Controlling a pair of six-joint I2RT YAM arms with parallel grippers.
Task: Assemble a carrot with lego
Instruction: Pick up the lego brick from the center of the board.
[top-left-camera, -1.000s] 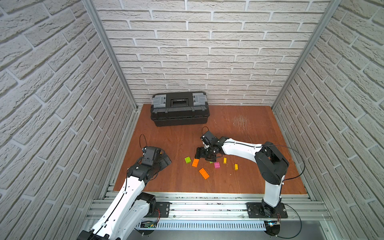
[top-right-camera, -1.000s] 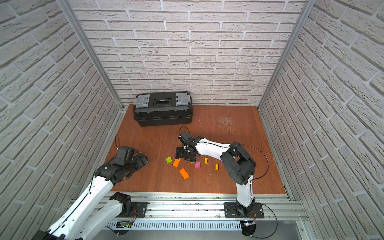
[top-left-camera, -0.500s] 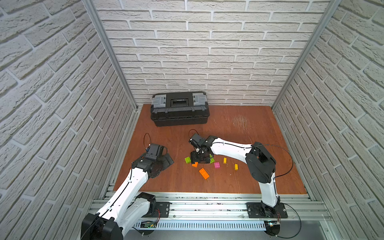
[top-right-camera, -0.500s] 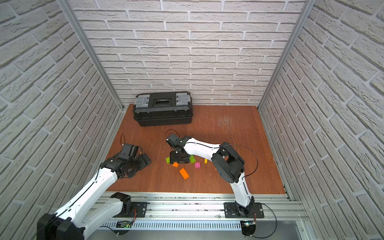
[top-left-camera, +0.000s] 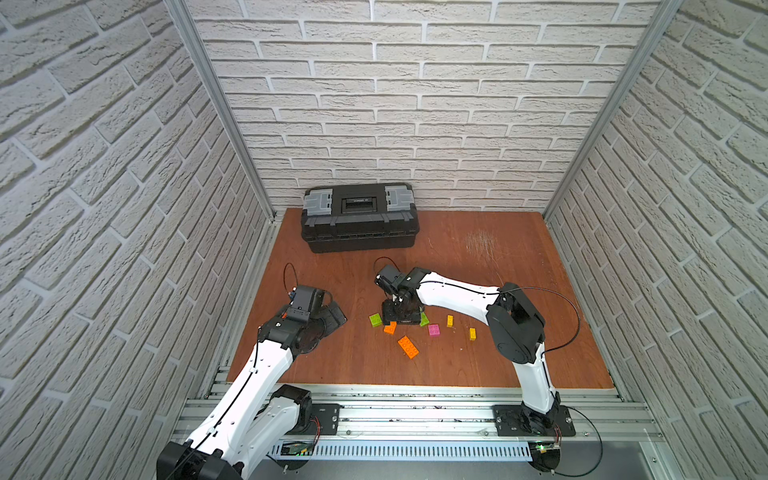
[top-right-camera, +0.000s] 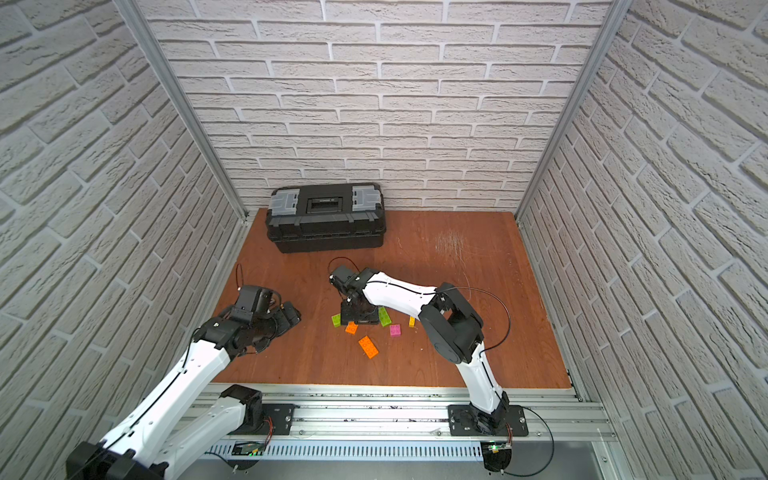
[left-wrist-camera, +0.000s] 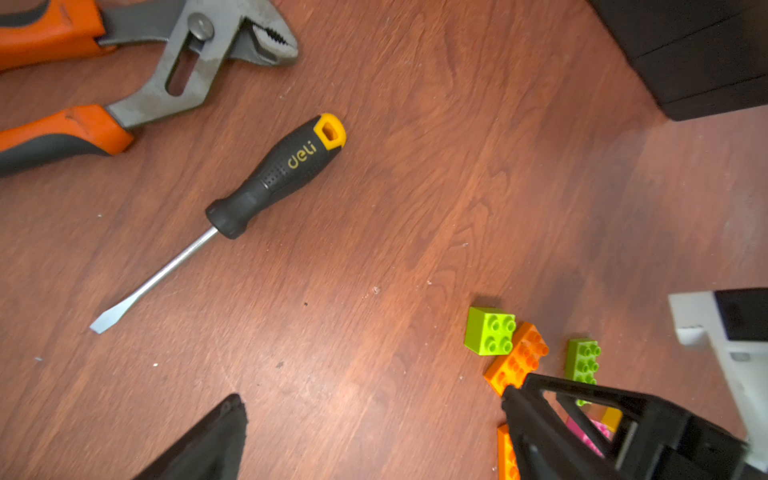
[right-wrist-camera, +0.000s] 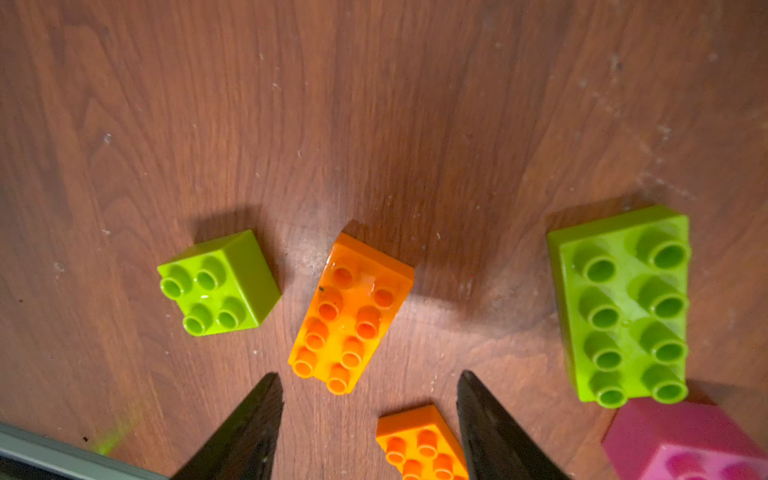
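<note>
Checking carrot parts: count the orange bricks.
2. One orange brick lies beside the short green brick; the other orange brick lies apart, nearer the rail. None seems hidden.

The tabletop (right-wrist-camera: 374, 124) is reddish-brown wood with clear grain, smooth with a soft sheen, dusty and lightly scratched. The orange brick (right-wrist-camera: 351, 316) and the lime-green brick (right-wrist-camera: 220, 284) are smooth, glossy plastic. The screwdriver (left-wrist-camera: 266, 183) has a matt black dimpled grip and a bright metal shaft. The pliers (left-wrist-camera: 187, 70) are dull, worn grey metal. The toolbox (top-left-camera: 359, 220) is matt black plastic. The walls (top-left-camera: 415, 104) look rough, like white brick.
</note>
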